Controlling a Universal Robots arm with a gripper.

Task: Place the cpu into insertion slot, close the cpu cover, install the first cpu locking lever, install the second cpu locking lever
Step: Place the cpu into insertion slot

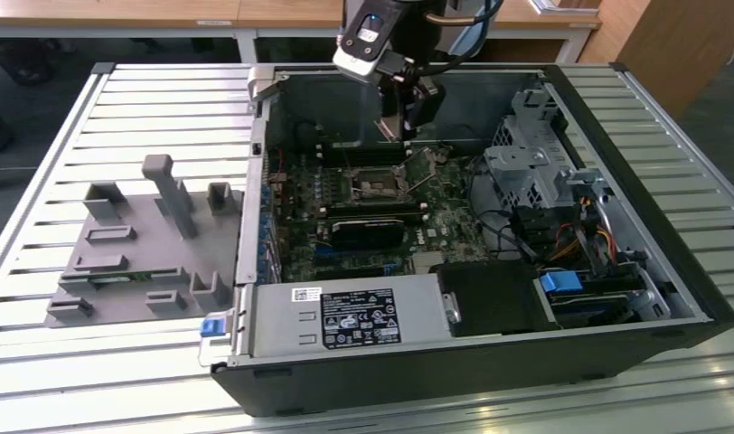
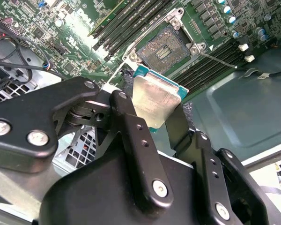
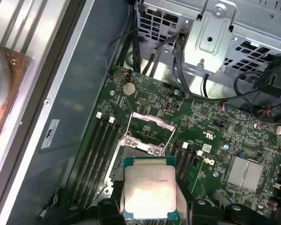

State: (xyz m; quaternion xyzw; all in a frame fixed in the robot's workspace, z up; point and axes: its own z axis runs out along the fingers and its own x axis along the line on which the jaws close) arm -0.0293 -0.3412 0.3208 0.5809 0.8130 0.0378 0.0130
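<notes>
Ideally the claw (image 2: 152, 110), pinching the cpu (image 3: 149, 192) near the insertion slot (image 2: 165, 47), should keep it level and corner-aligned.

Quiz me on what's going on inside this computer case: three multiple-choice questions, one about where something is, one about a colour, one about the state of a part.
1. Where is the cpu relative to the insertion slot?
A. Seated in it
B. Held in the gripper, apart from it
C. In a person's hand

2. What colour is the circuit board around the slot?
A. Green
B. Blue
C. Red

3. How does the cpu cover stand?
A. Shut over the bare slot
B. Shut over the chip
C. Raised open, slot uncovered

Answers:
1 B: in the second wrist view the fingers clamp the chip's edges, and the slot lies empty beyond it.
2 A: the board shows green in both wrist views.
3 C: in the first wrist view the silvery frame is tilted up off the slot.
</notes>
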